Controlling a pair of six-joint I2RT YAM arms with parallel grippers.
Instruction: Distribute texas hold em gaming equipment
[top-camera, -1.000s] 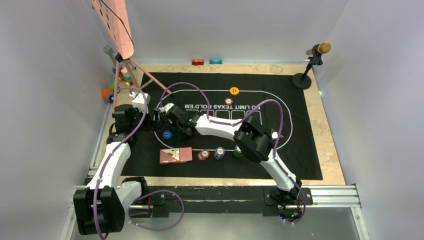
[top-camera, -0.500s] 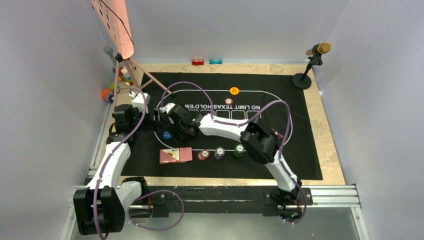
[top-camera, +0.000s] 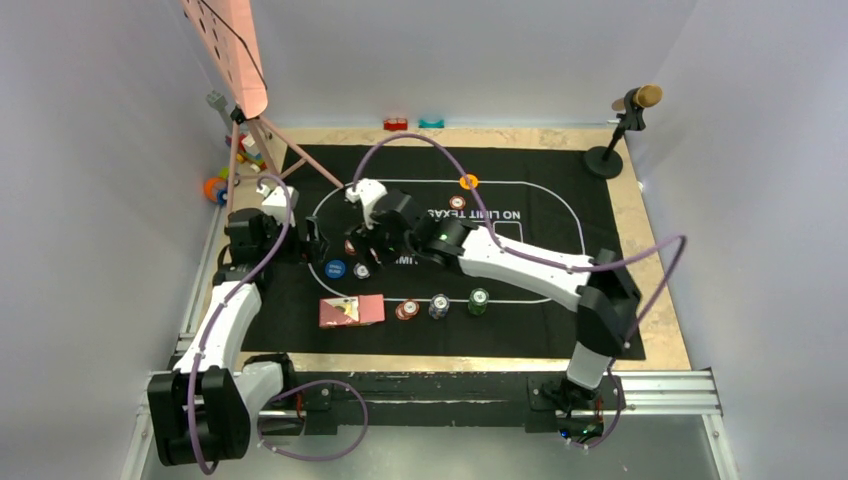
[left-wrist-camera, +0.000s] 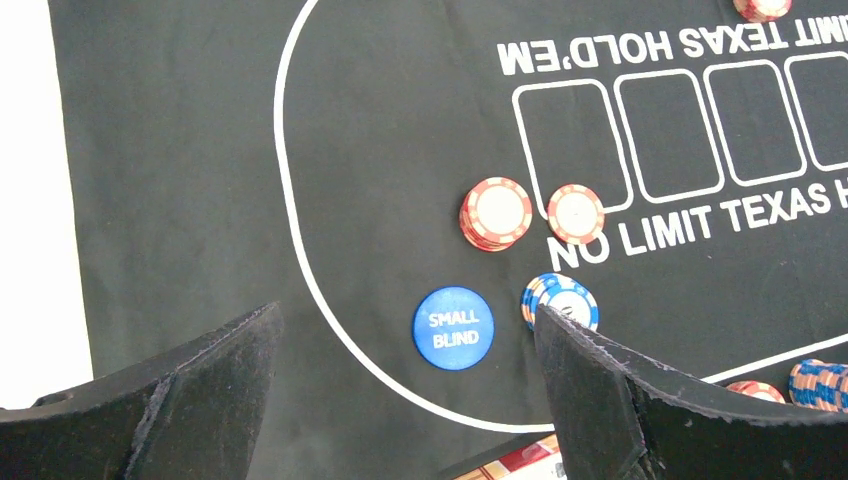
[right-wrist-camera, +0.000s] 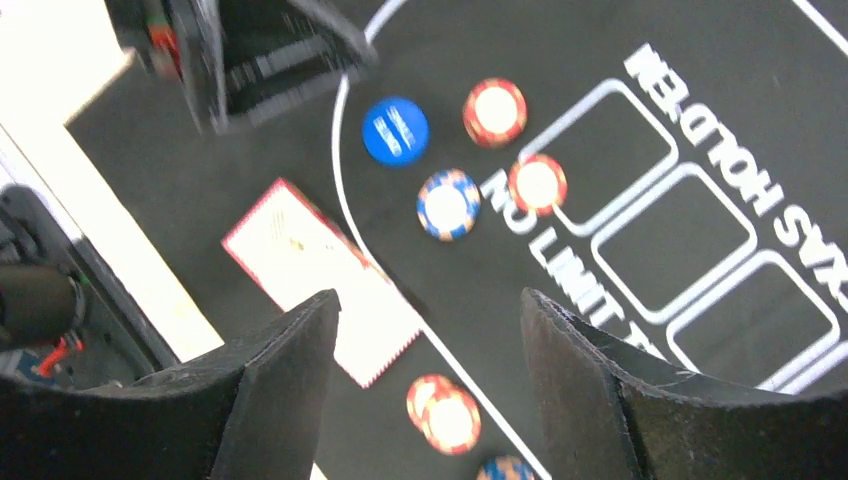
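right wrist view: the right gripper (right-wrist-camera: 428, 305) is shown with its jaws part open and nothing held between them. since a second ago the jaws have been widened, and the arm has been drawn back from the blue button (right-wrist-camera: 395, 131) towards the upper middle of the top external frame. a red chip stack (left-wrist-camera: 496, 212), a single red chip (left-wrist-camera: 576, 213) and a blue-and-white chip stack (left-wrist-camera: 560, 300) are left uncovered just right of the button, at centre left of the mat (left-wrist-camera: 180, 150). a release there is suggested, so this seat looks supplied. the left gripper (left-wrist-camera: 400, 320) is held wide open and empty at the mat's left edge. the cards (top-camera: 351, 311) and three further chip stacks (top-camera: 438, 305) are not yet dealt out, at lower centre.
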